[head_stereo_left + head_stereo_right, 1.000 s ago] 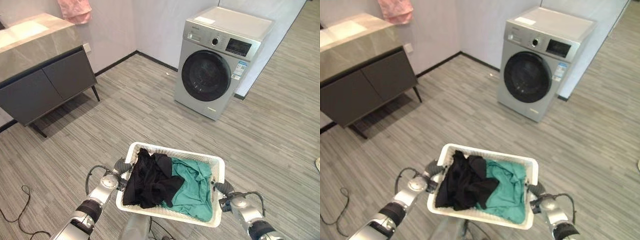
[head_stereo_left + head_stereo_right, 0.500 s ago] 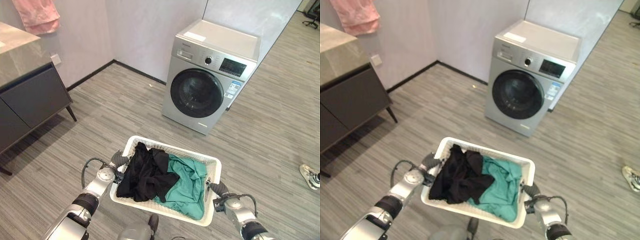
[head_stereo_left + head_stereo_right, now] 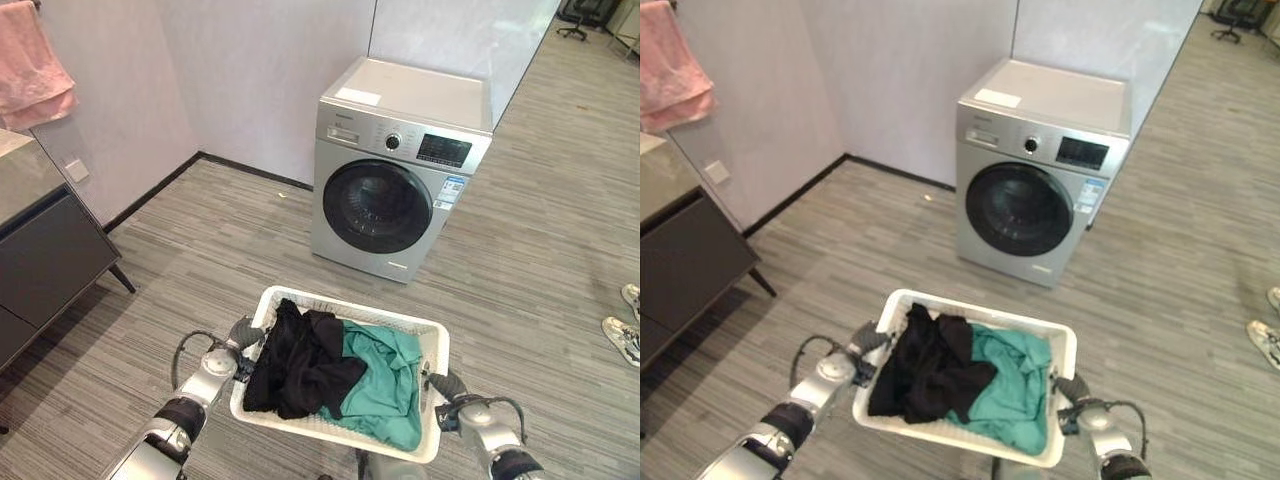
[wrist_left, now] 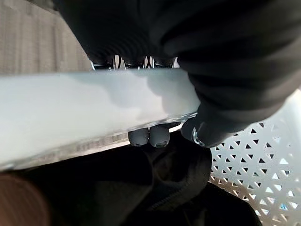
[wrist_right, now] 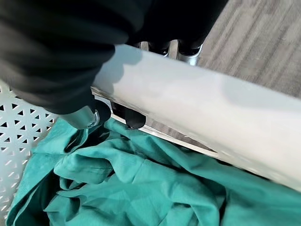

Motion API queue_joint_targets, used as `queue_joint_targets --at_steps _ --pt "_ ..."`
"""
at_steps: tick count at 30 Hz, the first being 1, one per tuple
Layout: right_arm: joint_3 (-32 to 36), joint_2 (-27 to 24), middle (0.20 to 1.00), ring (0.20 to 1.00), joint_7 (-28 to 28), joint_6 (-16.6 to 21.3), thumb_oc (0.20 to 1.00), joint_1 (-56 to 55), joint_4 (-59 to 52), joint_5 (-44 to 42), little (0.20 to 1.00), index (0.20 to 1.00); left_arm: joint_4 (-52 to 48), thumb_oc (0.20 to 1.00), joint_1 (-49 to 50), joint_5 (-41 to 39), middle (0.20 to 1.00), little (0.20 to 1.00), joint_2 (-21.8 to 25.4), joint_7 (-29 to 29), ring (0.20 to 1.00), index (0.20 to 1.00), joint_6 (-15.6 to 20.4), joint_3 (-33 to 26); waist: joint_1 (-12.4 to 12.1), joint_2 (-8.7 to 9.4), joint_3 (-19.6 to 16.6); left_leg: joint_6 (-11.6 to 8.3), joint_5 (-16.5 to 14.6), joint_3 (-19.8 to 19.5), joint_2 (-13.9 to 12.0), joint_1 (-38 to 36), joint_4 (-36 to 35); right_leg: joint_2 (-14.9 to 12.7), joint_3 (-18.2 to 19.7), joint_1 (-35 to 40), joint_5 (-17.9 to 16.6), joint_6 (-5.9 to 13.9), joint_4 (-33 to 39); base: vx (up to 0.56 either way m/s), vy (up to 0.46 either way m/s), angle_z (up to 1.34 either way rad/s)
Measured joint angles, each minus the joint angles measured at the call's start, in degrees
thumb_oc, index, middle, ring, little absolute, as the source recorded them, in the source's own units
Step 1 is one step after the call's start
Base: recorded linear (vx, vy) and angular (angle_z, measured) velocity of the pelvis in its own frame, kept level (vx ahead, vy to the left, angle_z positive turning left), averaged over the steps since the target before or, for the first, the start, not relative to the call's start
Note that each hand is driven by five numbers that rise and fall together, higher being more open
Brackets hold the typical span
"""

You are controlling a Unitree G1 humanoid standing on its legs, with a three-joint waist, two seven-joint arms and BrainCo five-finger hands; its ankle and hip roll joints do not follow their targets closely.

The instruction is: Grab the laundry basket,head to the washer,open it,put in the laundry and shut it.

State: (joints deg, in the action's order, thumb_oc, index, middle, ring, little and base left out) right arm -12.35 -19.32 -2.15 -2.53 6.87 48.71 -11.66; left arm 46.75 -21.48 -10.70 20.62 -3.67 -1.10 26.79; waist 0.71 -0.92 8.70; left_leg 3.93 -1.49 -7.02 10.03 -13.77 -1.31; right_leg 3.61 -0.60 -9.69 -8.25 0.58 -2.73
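Laundry basket [image 3: 340, 443] was held out in front of the robot, the left hand [image 3: 243, 334] curled over its left rim and the right hand [image 3: 446, 384] curled over its right rim, fingertips hooked inside in both wrist views. Compared with a second before, the view had swung: the washer [image 3: 398, 182] now sat straight ahead of the basket and closer, its round door [image 3: 377, 206] shut, while the dark cabinet [image 3: 40, 275] had slid off to the far left edge. The white basket's long axis ran left to right, its far rim facing the washer. Black clothes [image 3: 300, 359] lay in its left half, a green garment [image 3: 385, 381] in its right. Bare striped floor [image 3: 230, 240] lay open between basket and washer. A person's shoes [image 3: 624, 335] showed at the right edge.
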Motion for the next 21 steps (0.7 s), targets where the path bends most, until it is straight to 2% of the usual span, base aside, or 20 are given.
queue_joint_targets --at_steps 1,2,3,4,5,6,7,8,9,10,11,14,16,17,19,21 --pt "0.1 -0.9 0.2 0.2 0.3 0.4 0.2 -0.6 0.2 0.0 0.2 0.2 -0.2 0.2 0.2 0.3 0.2 0.2 -0.8 -0.1 0.2 0.2 0.4 0.1 0.7 0.1 -0.6 -2.21 -1.5 -0.1 0.9 -0.6 0.9 1.2 -1.6 0.8 -0.5 -1.72 -1.9 0.44 -0.42 0.35" --pt "0.2 -1.8 0.2 0.2 0.6 0.7 0.2 -1.1 0.4 -0.1 0.2 0.2 0.2 0.2 0.2 0.4 0.2 0.2 -1.8 -0.2 0.2 0.2 0.4 0.5 0.7 -1.23 -1.2 -2.96 -3.4 -0.7 0.1 -1.3 0.5 2.1 -3.3 0.9 0.5 -3.12 -3.2 0.26 -0.284 0.47" --pt "1.0 -2.3 0.2 0.2 1.0 0.8 0.2 -1.9 0.8 -0.8 0.2 0.2 0.4 0.2 0.3 0.5 0.2 0.2 -2.8 -0.2 0.2 0.2 0.4 1.1 1.0 -2.37 -2.2 -2.13 -4.9 -0.4 -0.5 -1.9 0.1 3.1 -5.1 1.6 1.7 -4.78 -3.6 0.18 -0.295 0.42" --pt "1.0 -2.0 0.2 0.2 1.2 0.9 0.2 -2.2 1.2 -1.1 0.2 0.2 0.4 0.2 0.8 0.5 0.2 0.2 -2.7 -0.3 0.2 0.2 0.4 1.2 0.3 -0.44 -2.3 -1.94 -5.0 0.0 1.8 -2.4 2.4 2.2 -4.5 4.1 -0.2 -7.4 -1.7 0.16 -0.29 0.3" --pt "0.9 -2.2 0.2 0.2 1.4 1.1 0.2 -2.3 1.2 -1.1 0.2 0.2 0.8 0.2 1.0 0.5 0.2 0.2 -3.3 -0.5 0.2 0.2 0.4 0.9 0.1 0.2 -2.0 -2.04 -5.5 0.2 2.8 -1.1 6.4 1.4 -4.3 6.2 1.5 -7.67 0.0 0.19 -0.37 0.09" --pt "0.9 -2.1 0.2 0.2 1.1 1.1 0.2 -2.5 1.1 -1.1 0.2 0.2 0.8 0.2 1.4 0.5 0.2 0.2 -3.2 -0.5 0.2 0.2 0.4 0.9 -0.1 0.49 -2.0 -3.32 -6.4 0.6 3.2 0.8 10.6 1.0 -4.0 7.5 1.0 -8.86 1.9 0.1 -0.24 0.39" --pt "0.9 -1.9 0.2 0.2 1.3 1.1 0.2 -3.8 0.4 -1.1 0.2 0.2 0.4 0.2 1.5 0.5 0.2 0.2 -2.8 0.0 0.2 0.2 0.4 1.0 -0.2 1.75 -1.4 -1.33 -10.4 2.1 1.8 5.1 21.7 0.7 -3.8 10.7 1.0 -9.15 5.1 0.08 -0.214 0.37" --pt "0.9 -1.3 0.2 0.2 1.3 1.1 0.2 -4.4 0.5 -1.1 0.2 0.2 0.1 0.2 1.8 0.5 0.2 0.2 -2.5 0.0 0.2 0.2 0.4 1.2 -0.9 2.41 -1.5 -1.76 -12.4 2.4 -0.6 6.8 26.2 1.3 -3.6 11.9 0.9 -9.14 6.0 0.05 -0.13 0.26" --pt "0.9 -0.7 0.2 0.2 1.3 1.2 0.2 -4.5 0.8 -1.4 0.2 0.2 0.2 0.2 2.3 0.5 0.2 0.2 -2.0 -0.1 0.2 0.2 0.3 1.1 -1.9 3.04 -1.5 -3.62 -13.9 2.6 -3.9 8.9 31.3 2.2 -2.9 12.7 1.5 -9.64 5.9 0.02 -0.098 -0.2" --pt "0.8 -0.6 0.2 0.2 1.3 1.2 0.2 -4.0 1.0 -1.9 0.2 0.2 0.1 0.2 2.4 0.5 0.2 0.2 -1.7 0.0 0.2 0.2 0.2 1.1 -2.5 3.14 -1.4 -4.41 -14.4 2.6 -6.7 11.1 35.9 2.7 -2.5 12.9 1.7 -9.83 5.8 0.01 -0.068 -0.38" --pt "0.8 -0.7 0.2 0.2 1.1 1.2 0.2 -3.4 0.9 -2.3 0.2 0.2 0.0 0.2 2.3 0.4 0.2 0.2 -1.6 -0.1 0.2 0.2 0.1 1.1 -2.6 3.58 -1.2 -4.63 -14.3 1.1 -9.6 13.6 37.3 2.7 -1.5 13.1 2.1 -10.21 5.6 0.01 -0.089 -0.38" --pt "0.8 -0.7 0.2 0.2 0.9 1.3 0.2 -3.1 0.7 -3.4 0.2 0.2 -0.2 0.2 0.9 0.3 0.2 0.2 -1.5 -0.1 0.2 0.2 0.1 1.1 -1.9 4.53 -0.2 -5.92 -13.6 -1.5 -13.5 17.8 33.5 1.8 -1.0 13.4 2.3 -9.58 5.9 0.02 -0.004 -0.22" --pt "0.9 -0.6 0.2 0.2 0.9 1.3 0.2 -2.7 0.9 -3.9 0.2 0.2 -0.2 0.2 0.1 0.3 0.2 0.2 -1.5 0.0 0.2 0.2 0.1 1.2 -1.4 5.85 1.0 -7.23 -12.5 -2.2 -13.4 18.7 25.6 0.3 -0.1 13.8 3.0 -8.69 6.0 0.03 0.085 -0.13" --pt "1.2 -0.9 0.2 0.2 0.8 1.2 0.2 -2.0 0.9 -4.5 0.2 0.2 -0.2 0.2 -0.2 0.2 0.2 0.2 -1.5 -0.1 0.2 0.2 0.2 1.2 -1.5 6.36 1.9 -8.66 -9.1 -2.3 -12.5 18.8 14.3 -1.1 0.9 13.9 3.2 -7.52 6.5 0.04 0.152 -0.41" --pt "1.4 -1.2 0.2 0.2 0.7 1.5 0.2 -1.5 1.2 -4.5 0.2 0.2 -0.3 0.2 -0.3 0.1 0.2 0.2 -1.8 -0.1 0.2 0.2 0.2 1.2 -1.2 4.46 3.0 -8.67 -4.5 -1.9 -12.4 19.9 9.0 -0.9 1.2 15.1 3.0 -6.59 7.5 0.05 0.117 -0.28" --pt "1.8 -1.1 0.2 0.2 0.5 1.6 0.2 -1.6 1.4 -4.5 0.2 0.2 -0.4 0.2 -0.2 0.1 0.2 0.2 -2.1 -0.5 0.2 0.2 0.6 1.2 -1.9 2.23 4.1 -8.27 -0.8 0.7 -13.0 19.0 6.0 -0.7 1.8 15.8 3.6 -5.52 7.7 0.11 0.124 -0.45"
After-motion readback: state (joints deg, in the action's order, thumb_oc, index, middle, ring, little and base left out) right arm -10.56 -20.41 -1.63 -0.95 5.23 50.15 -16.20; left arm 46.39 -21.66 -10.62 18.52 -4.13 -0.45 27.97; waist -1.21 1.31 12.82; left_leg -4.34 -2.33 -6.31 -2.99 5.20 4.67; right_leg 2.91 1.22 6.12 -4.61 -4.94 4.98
